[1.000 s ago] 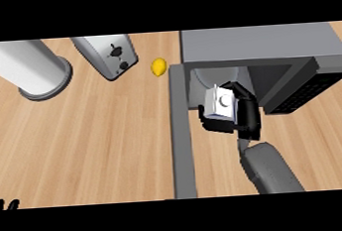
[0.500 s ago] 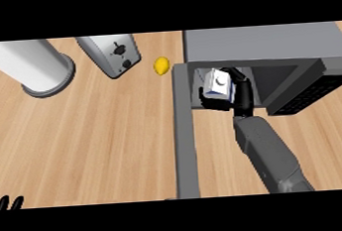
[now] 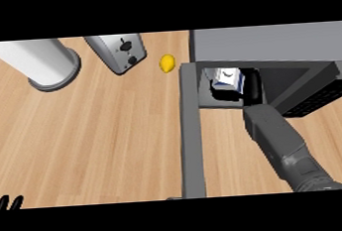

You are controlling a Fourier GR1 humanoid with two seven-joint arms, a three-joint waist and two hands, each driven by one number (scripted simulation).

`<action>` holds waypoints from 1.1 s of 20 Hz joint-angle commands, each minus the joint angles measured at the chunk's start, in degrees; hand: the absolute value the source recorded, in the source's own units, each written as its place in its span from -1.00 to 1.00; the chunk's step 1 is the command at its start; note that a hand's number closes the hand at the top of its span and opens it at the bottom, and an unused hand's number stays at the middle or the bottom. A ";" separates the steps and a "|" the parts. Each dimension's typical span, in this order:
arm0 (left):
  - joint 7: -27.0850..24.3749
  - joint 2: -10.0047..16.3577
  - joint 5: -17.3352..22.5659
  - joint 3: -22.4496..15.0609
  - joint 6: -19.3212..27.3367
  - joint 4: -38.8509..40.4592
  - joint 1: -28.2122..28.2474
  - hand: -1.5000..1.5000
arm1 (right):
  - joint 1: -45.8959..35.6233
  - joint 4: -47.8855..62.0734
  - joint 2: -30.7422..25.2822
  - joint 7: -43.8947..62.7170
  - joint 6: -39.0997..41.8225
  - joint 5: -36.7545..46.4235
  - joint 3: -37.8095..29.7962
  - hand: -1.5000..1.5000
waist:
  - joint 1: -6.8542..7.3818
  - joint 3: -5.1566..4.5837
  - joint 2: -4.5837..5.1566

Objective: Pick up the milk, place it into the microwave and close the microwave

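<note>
One milk carton (image 3: 225, 78), one microwave (image 3: 272, 44), one toaster (image 3: 119, 52), one yellow lemon (image 3: 168, 63) and one white cylinder (image 3: 42, 58) on a grey base are showing in the head view. We are also counting two hands.

We are seeing the right hand (image 3: 250, 85) reaching into the microwave's open cavity, with its black fingers curling round the right side and lower edge of the milk carton and gripping it. The carton is sitting inside the cavity, near its left wall. The right forearm (image 3: 282, 140) is running from the view's lower right edge up to the cavity. The microwave door (image 3: 192, 136) is standing open, appearing as a long grey strip reaching toward the lower edge.

We are seeing only the fingertips of the left hand (image 3: 5, 202) at the lower left edge, straight and pointing up, at rest and holding nothing.

We are noting a light wooden counter (image 3: 87, 137) carrying everything. The lemon is lying between the toaster and the microwave, and the cylinder is standing left of the toaster.
</note>
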 commanded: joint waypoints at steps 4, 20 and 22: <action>0.38 0.14 -0.26 0.19 -0.01 0.55 -1.23 -1.00 | -3.17 6.16 -3.22 -3.66 -3.95 2.44 -0.24 1.00 | 1.09 0.07 0.61; 0.63 1.61 0.47 1.01 -1.49 2.82 -3.38 -1.00 | -8.07 6.74 -5.74 -9.21 -14.45 2.76 -3.33 1.00 | 3.24 0.13 1.58; 0.14 1.09 -0.72 0.02 -1.61 3.62 -4.19 -1.00 | -9.59 7.19 -6.22 -8.14 -18.45 3.41 -3.30 1.00 | 4.00 0.08 1.99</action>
